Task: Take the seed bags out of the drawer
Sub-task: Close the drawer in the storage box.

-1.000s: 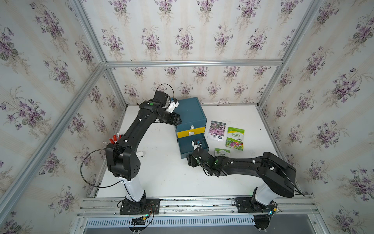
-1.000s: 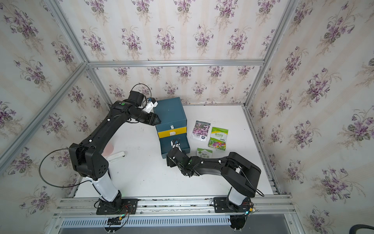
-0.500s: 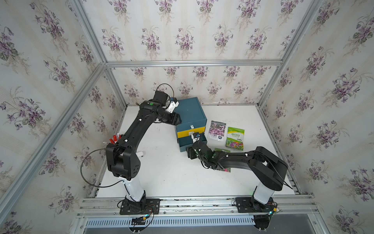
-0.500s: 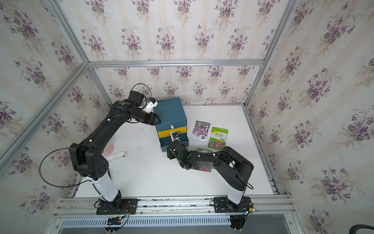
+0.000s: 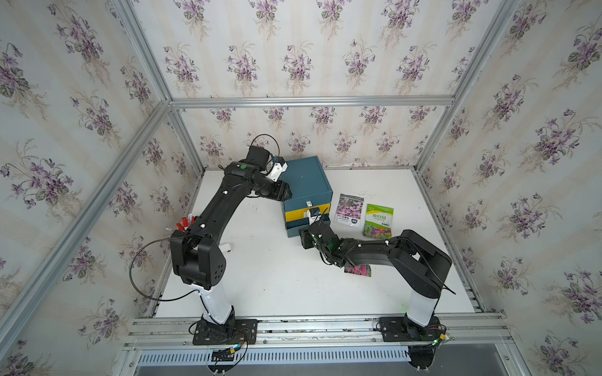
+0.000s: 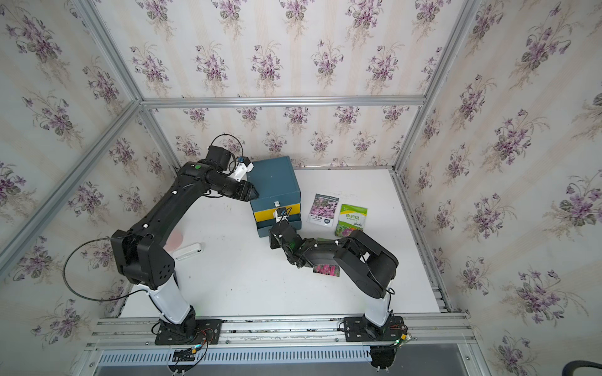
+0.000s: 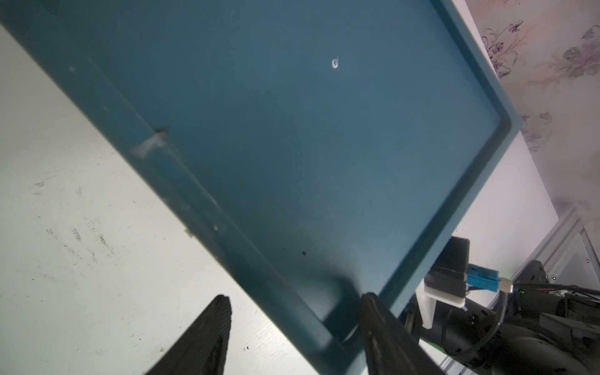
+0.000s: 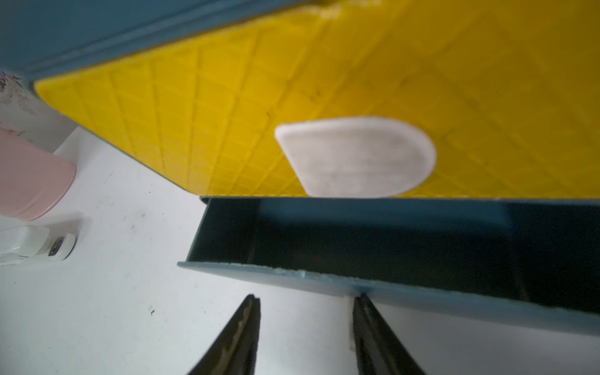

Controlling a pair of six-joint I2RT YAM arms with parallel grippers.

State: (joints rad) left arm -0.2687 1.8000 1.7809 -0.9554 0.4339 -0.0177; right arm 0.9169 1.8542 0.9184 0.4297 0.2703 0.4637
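Table bears a blue cabinet; left hand straddles its top corner, fingers spread, gripping nothing. Right hand, open and empty, faces the part-open drawer. Grey-topped seed bag and green seed bag lie right of it, third seed bag under its forearm.

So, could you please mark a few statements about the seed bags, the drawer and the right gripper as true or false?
1. The grey-topped seed bag and the green seed bag lie side by side on the table beside the cabinet. True.
2. The right gripper holds a seed bag. False: it is open and empty, at the lower drawer's front.
3. The lower drawer stands pulled out. True.
4. The third seed bag lies on the cabinet's top. False: it lies on the table, partly under the right arm.
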